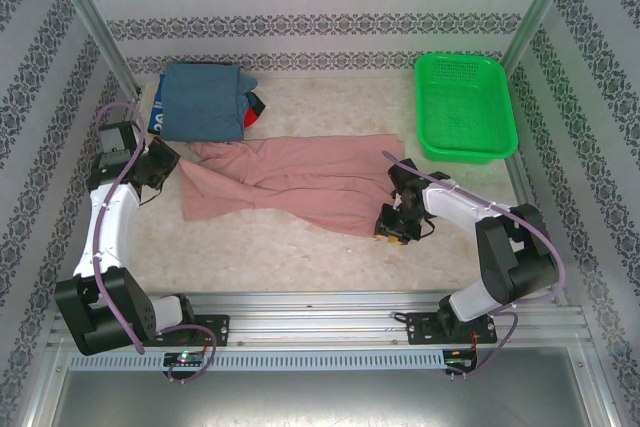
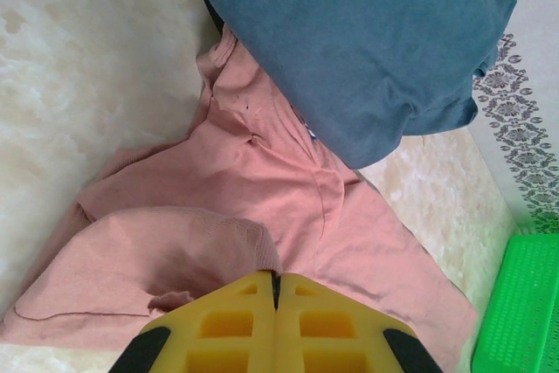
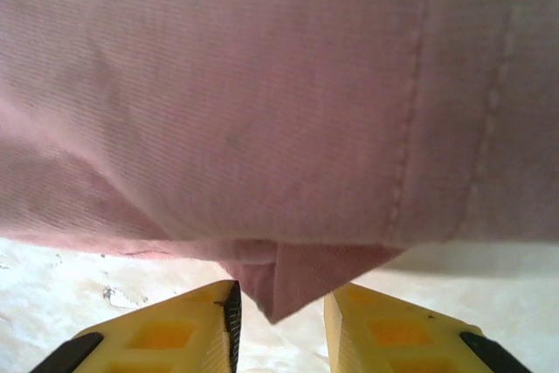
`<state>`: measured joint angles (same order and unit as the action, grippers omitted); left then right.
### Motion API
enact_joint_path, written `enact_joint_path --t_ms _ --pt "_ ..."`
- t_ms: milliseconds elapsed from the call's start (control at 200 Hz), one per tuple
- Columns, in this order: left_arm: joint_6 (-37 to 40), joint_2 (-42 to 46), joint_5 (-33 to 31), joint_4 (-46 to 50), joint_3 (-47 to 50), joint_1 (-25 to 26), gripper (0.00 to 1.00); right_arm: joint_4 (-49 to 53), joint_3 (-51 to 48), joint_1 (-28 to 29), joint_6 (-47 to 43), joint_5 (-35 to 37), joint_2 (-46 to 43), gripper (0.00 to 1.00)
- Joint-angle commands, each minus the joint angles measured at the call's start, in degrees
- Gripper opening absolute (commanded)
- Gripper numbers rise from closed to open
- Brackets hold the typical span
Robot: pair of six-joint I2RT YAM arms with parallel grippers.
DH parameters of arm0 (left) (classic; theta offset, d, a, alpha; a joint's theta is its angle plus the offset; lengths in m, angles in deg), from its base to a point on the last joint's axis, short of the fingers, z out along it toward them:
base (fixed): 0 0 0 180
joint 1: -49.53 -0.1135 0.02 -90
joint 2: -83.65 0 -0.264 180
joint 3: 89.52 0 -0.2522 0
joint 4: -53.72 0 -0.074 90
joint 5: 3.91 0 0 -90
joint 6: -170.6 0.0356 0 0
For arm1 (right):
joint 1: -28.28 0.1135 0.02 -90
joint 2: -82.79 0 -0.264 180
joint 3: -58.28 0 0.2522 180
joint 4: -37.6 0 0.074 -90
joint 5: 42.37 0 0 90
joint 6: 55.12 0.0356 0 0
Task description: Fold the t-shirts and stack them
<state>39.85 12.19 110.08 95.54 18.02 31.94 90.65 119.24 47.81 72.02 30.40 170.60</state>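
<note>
pink t-shirt (image 1: 290,182) long axis left-right; left gripper (image 2: 275,277) clamped on its edge, right gripper (image 3: 281,293) parted around corner

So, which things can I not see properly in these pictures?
Shirts under the blue-grey shirt: top view, it covers them; dark and red edges peek out.
Whether the shut left jaws pinch the pink shirt: left wrist view, the yellow fingers hide it.
The pink shirt's full outline: right wrist view, frame edges cut it off.
</note>
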Motion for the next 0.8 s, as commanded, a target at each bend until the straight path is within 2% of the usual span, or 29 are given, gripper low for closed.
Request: enact_joint_path --t_ms 0,85,140,275,390,520,794 --pt "1.5 1.2 0.4 -0.2 0.7 0.6 0.00 -1.5 0.8 0.6 1.7 2.4 1.9 0.32" --pt "1.5 1.1 0.2 -0.3 0.7 0.6 0.00 -2.5 0.4 0.8 2.5 2.6 2.1 0.28" --pt "1.5 1.0 0.2 -0.2 0.5 0.6 0.00 -2.4 0.5 0.9 2.6 3.1 2.0 0.23" --pt "2.1 1.0 -0.6 0.7 0.3 0.6 0.00 1.1 1.0 0.4 1.5 5.6 0.1 0.00" --pt "3.0 1.1 -1.7 2.1 -0.3 0.5 0.00 5.6 2.0 -1.0 -1.5 5.9 -4.9 0.00" --pt "3.6 0.8 -2.7 2.9 -1.3 0.5 0.00 11.9 3.5 -5.3 -8.4 3.1 -8.3 0.00" --pt "4.0 0.4 -3.4 3.1 -1.8 0.4 0.00 19.8 7.8 -14.0 -20.7 -2.9 -8.7 0.00"
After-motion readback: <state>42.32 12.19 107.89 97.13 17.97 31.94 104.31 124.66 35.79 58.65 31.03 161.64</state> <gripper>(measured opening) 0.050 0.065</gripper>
